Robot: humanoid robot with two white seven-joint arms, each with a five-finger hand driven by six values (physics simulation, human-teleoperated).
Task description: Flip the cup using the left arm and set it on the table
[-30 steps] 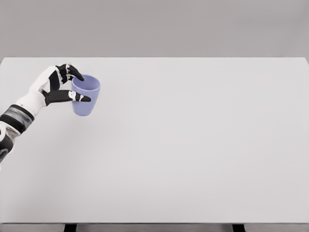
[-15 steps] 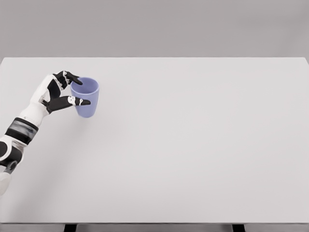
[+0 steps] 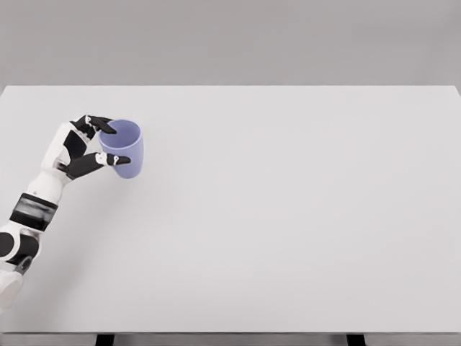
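Pale grey wall fills the strip behind a wide white table (image 3: 302, 216) that takes up nearly everything I can see. My left arm (image 3: 32, 209) comes in from the lower left corner and runs up and to the right, white shell with a dark band around the forearm and dark joints near the elbow. My left hand (image 3: 81, 146) sits at the end of it, low over the table's left part, palm turned toward the right. The dark fingers (image 3: 101, 124) curl around the far side of the lilac cup (image 3: 124, 150), near its rim, and my thumb (image 3: 108, 160) presses along the near side, so the hand is closed around the cup's left flank. The cup stands just right of my palm, mouth up and tipped slightly toward me, its narrower base low near the table; I cannot tell whether the base touches the surface.

Left of my hand the table's edge is near. Beyond my fingertips a modest band of white runs to the far edge. To the right of the cup lies a long open stretch reaching the right edge, and toward me a deep open field runs to the near edge.

One cup, one table, one hand and arm in view.
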